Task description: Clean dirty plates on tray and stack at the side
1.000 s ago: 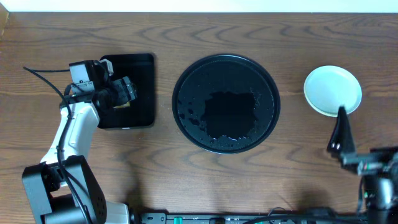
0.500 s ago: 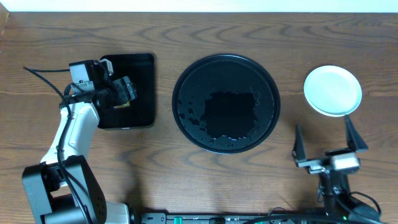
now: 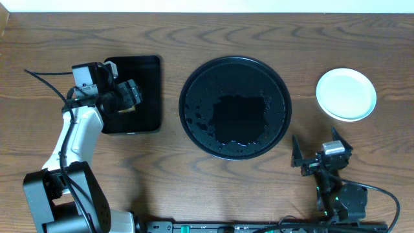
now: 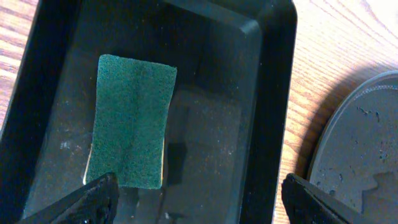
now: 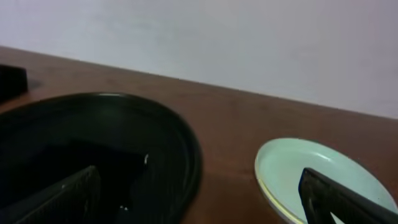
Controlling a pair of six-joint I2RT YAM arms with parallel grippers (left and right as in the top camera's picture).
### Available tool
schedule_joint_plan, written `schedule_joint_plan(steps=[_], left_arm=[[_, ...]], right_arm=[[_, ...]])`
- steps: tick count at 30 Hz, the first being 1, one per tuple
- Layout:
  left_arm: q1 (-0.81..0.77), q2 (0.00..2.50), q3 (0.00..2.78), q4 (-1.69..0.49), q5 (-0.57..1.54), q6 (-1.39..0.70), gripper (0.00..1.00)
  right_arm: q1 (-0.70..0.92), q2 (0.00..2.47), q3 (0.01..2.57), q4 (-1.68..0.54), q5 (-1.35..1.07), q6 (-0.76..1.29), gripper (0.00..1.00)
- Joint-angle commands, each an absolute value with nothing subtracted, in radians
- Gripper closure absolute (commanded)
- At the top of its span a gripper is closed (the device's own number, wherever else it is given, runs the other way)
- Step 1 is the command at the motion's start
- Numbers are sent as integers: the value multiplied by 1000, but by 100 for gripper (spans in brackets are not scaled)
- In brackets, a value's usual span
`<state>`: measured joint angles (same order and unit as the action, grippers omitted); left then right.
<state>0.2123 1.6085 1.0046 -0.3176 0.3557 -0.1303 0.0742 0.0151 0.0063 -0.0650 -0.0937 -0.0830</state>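
The round black tray lies mid-table with wet patches and no plate on it; it also shows in the right wrist view. The plates sit stacked on the table at the right, a pale mint one on top. In the right wrist view the stack shows a yellow rim under the top plate. My right gripper is open and empty, low near the front edge, apart from the stack. My left gripper is open and empty over the rectangular tray.
A small rectangular black tray stands at the left with a green sponge lying flat in it. The round tray's edge shows at the right of the left wrist view. A white wall runs behind the table.
My right arm has come down and turned, its gripper open throughout. The left arm has not moved.
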Motion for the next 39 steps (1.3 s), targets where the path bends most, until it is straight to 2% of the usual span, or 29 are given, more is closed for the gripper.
schedule_joint_plan(steps=[1, 34, 39], left_arm=[[213, 1613, 997, -321, 347, -125, 16], [213, 1613, 996, -321, 347, -125, 16], [207, 1522, 938, -321, 347, -125, 16]], right_arm=[[72, 5, 6, -72, -61, -52, 1], [72, 5, 6, -71, -60, -53, 1], [72, 5, 6, -71, -60, -53, 1]])
